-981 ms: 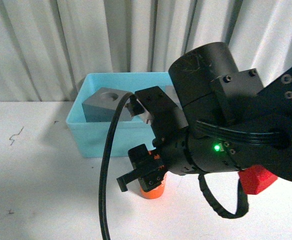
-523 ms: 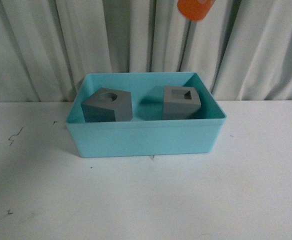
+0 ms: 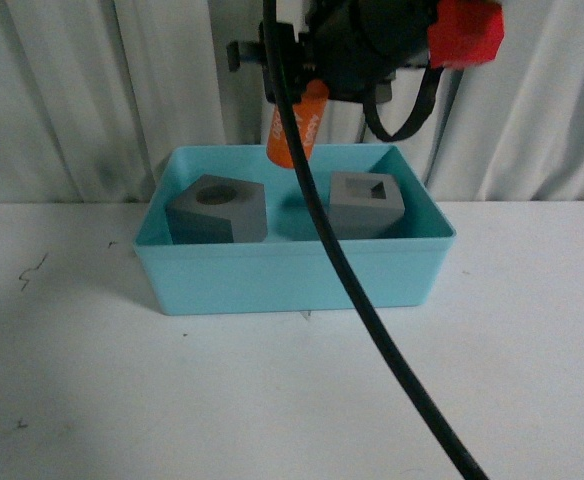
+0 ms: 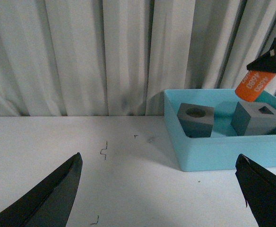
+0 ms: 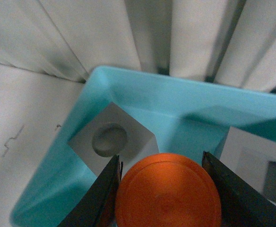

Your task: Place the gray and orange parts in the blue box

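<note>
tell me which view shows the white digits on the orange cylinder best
The left wrist view: the small orange cylinder shows its side with white digits, though too small to read. The front view shows its side partly behind a black cable. The right wrist view shows only its round end.

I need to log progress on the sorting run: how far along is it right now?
Done: both gray cubes, the round-recess cube and the square-recess cube, sit inside the blue box. In hand: the right gripper holds the orange cylinder above the box, between the cubes. Left: lowering and releasing it. The left gripper is open and idle over the table.
</note>
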Tool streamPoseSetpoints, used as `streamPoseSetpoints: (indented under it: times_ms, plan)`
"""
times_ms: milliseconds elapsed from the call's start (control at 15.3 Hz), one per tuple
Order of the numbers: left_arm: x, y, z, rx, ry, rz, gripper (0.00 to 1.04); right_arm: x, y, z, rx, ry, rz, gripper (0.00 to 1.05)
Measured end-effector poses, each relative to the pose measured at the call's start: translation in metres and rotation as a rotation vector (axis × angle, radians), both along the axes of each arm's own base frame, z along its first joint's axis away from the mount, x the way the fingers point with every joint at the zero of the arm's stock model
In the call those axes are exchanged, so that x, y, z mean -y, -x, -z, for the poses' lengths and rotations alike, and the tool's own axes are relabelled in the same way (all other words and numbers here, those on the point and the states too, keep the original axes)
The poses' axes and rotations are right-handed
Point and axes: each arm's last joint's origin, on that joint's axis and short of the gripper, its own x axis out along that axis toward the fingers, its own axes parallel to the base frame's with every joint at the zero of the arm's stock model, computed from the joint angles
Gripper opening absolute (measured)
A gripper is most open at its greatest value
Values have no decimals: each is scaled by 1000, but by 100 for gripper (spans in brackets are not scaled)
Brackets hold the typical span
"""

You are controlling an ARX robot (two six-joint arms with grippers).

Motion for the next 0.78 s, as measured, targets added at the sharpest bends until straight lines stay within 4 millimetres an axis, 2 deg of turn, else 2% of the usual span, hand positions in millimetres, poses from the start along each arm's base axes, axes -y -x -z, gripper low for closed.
streamPoseSetpoints:
  times_ms: [196,458,785]
  plan:
    - [0,0,0,0,0,0,98,-5,-6,41,-105,40,27,47]
    - [0,0,0,0,0,0,98,-13,-25,63,-149,72,42,47]
    - [0,0,0,0,0,0,98,-18,-27,89,-194,110,54,47]
